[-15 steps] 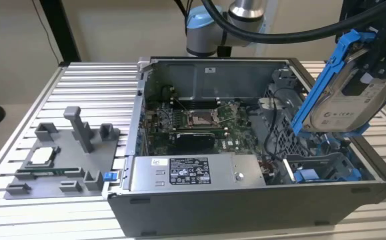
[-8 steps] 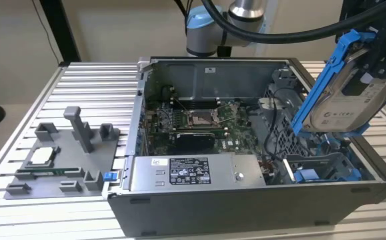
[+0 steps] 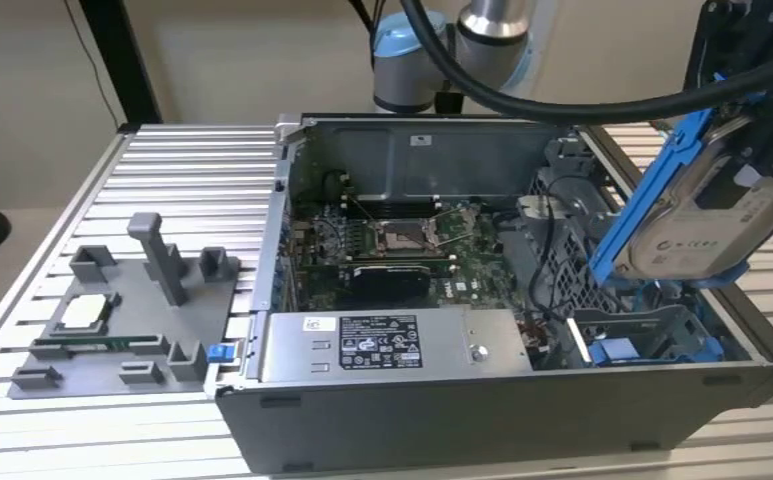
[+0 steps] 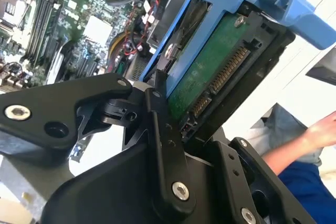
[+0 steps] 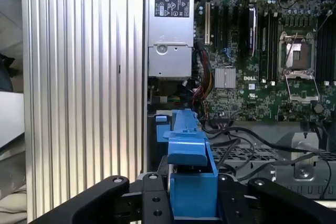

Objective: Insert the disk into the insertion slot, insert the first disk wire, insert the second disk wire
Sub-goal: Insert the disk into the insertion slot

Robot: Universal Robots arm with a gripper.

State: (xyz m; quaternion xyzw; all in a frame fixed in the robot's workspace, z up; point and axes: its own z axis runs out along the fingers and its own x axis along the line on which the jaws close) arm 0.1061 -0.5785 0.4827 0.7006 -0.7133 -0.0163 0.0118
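My gripper (image 3: 757, 150) is shut on the disk (image 3: 706, 235), a silver-grey drive with a white label in a bright blue frame. I hold it tilted above the open computer case at the exterior view's right. The second wrist view shows the disk's green circuit board (image 4: 210, 72) and connector between the black fingers (image 4: 163, 129). In the first wrist view the blue frame (image 5: 189, 150) sticks out past the gripper (image 5: 191, 200). The insertion slot (image 3: 653, 330), a grey metal bay, lies below the disk in the case's near corner. Dark cables (image 5: 231, 140) run beside it; I cannot tell which are the disk wires.
A grey labelled power-supply box (image 3: 386, 345) fills the case's front. The motherboard (image 3: 386, 240) lies behind it, and a perforated cage (image 3: 560, 260) stands beside the bay. A grey fixture (image 3: 119, 320) sits on the ribbed table. A person's hand (image 4: 320, 127) is nearby.
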